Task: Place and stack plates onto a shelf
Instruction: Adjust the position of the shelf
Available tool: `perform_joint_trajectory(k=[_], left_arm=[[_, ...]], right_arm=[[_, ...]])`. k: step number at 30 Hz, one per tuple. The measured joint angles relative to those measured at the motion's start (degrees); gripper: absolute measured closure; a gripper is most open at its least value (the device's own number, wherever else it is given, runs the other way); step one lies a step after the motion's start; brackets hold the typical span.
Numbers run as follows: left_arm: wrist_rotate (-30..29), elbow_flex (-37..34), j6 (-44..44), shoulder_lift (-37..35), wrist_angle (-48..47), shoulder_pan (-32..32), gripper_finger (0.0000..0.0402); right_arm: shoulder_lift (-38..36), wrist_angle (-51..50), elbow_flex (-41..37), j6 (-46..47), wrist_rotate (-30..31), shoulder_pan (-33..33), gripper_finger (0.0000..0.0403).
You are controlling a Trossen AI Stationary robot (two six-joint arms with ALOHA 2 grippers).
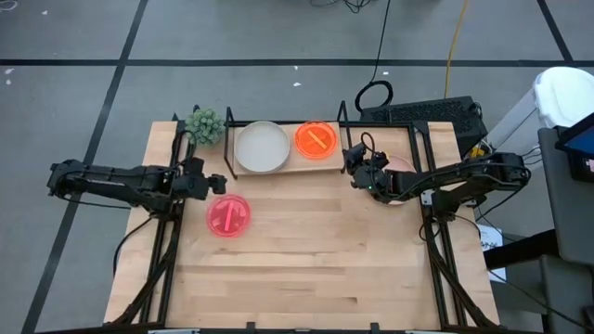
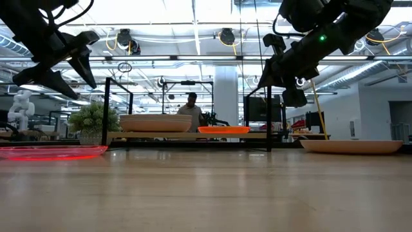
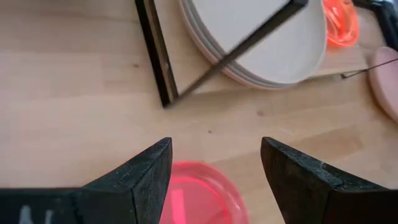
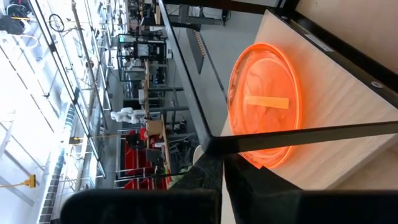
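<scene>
Stacking half done: cream plates (image 1: 262, 147) and orange plate (image 1: 316, 139) on shelf (image 1: 288, 170) at desk's (image 1: 297, 269) rear edge. Left claw (image 1: 217, 183) part open, empty, above neon pink plate (image 1: 227, 216); next, grip shelf's end. Right claw (image 1: 354, 173) beside shelf; closed.

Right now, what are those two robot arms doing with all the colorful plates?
They are taking hold of the shelf by its ends. A stack of cream plates and an orange plate already sit on it. The left gripper hangs open above the neon pink plate on the table. The right gripper is beside the shelf's end, near a pale pink plate waiting on the table.
</scene>
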Motion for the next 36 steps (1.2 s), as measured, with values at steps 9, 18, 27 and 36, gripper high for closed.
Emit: perform_joint_trajectory(k=[9,18,27,36], left_arm=[[-0.3,0.0,15.3,0.0,2.3,6.2,0.0212],[-0.3,0.0,26.3,0.0,9.9,12.0,0.0295],[-0.3,0.0,30.9,1.6,14.7,18.3,0.0298],[3.8,0.0,35.0,8.6,24.4,23.2,0.0298]], right_arm=[[-1.1,-0.1,0.0,-0.4,-0.2,0.0,0.0403],[-3.8,0.4,0.0,-4.0,-0.3,0.1,0.0403],[-4.3,0.4,0.0,-4.8,-0.7,0.1,0.0403],[-4.3,2.0,0.0,-4.8,-1.9,1.3,0.0403]])
